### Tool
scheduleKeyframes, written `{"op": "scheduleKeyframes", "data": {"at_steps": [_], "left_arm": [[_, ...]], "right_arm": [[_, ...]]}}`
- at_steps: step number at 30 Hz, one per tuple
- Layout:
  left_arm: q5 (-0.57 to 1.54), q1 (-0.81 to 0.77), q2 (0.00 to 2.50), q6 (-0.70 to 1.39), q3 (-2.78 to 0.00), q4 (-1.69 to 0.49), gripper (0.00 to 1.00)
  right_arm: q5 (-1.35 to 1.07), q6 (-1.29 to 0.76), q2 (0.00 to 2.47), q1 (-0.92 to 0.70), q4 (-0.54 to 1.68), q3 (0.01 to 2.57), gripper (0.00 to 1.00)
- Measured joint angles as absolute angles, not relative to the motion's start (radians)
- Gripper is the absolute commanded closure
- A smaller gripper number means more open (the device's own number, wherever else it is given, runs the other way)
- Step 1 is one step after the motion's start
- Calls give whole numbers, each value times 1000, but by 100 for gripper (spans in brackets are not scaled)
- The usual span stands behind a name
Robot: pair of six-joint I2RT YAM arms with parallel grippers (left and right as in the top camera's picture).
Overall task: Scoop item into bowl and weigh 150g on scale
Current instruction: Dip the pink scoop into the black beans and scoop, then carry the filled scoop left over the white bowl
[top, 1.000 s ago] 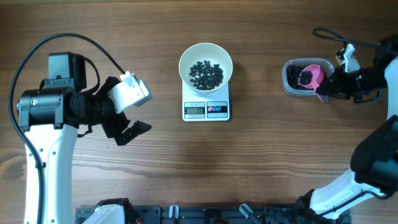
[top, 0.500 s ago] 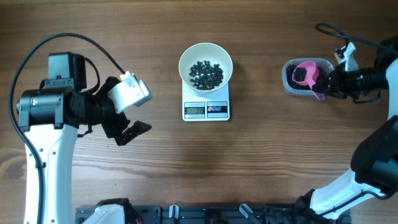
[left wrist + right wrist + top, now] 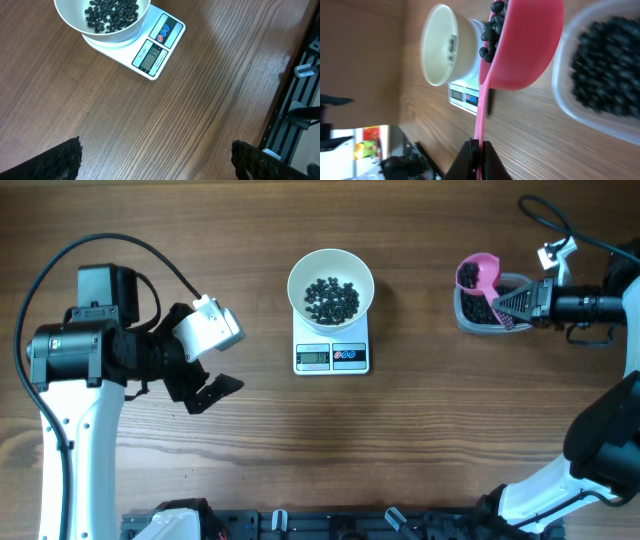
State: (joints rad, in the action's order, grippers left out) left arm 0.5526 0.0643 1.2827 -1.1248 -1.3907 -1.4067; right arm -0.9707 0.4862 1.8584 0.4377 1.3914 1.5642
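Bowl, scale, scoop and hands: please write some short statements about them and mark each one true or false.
1. The bowl stands on the scale. True.
2. The bowl is empty. False: black beans lie in it.
3. The right hand is shut on the handle of the pink scoop. True.
4. The scoop is empty. False: it carries black beans.
5. The left hand grips the plastic tub. False: it is open and holds nothing; the tub sits near the right hand.
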Motion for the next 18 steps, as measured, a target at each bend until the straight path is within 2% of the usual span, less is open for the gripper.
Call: {"op": "scheduleKeyframes", "data": {"at_steps": [7, 18], "left_arm": [[553, 64, 1283, -1125, -1391, -1407, 0], [553, 64, 1283, -1125, -1391, -1407, 0]], "right_arm": [[-1063, 495, 1848, 409, 1391, 1564, 95], [-1045, 382, 1738, 168, 1224, 1564, 96]]}}
